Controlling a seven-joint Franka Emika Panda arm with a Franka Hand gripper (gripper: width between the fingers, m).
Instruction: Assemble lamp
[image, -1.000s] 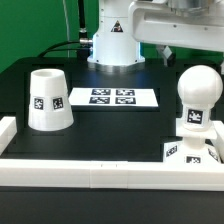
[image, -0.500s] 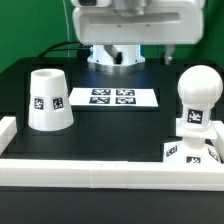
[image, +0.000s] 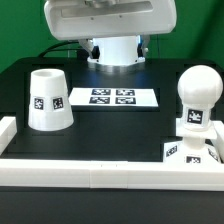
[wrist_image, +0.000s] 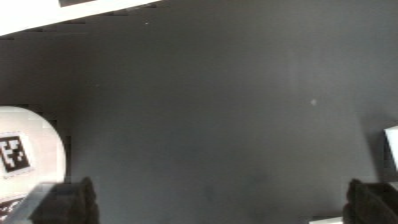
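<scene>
The tapered white shade (image: 48, 100) stands mouth-up on the black table at the exterior view's left, and it shows in the wrist view (wrist_image: 22, 150) with its tag. The round-topped bulb post (image: 198, 100) stands upright on the flat square base (image: 176, 151) at the exterior view's right. My gripper (wrist_image: 219, 202) is open and empty, its dark fingertips (wrist_image: 68, 200) wide apart over bare table. In the exterior view its white hand (image: 105, 18) and both fingers show, high above the back middle of the table.
The marker board (image: 110, 97) lies flat at the back middle. A long white rail (image: 90, 172) runs along the front edge, with a short piece (image: 8, 128) at the left. The arm's white base (image: 118, 52) stands behind. A white sliver (wrist_image: 390, 145) shows at the wrist view's edge.
The white hand has swept across the top of the exterior view from right to left and now looks about the same size. The lamp parts have not moved.
</scene>
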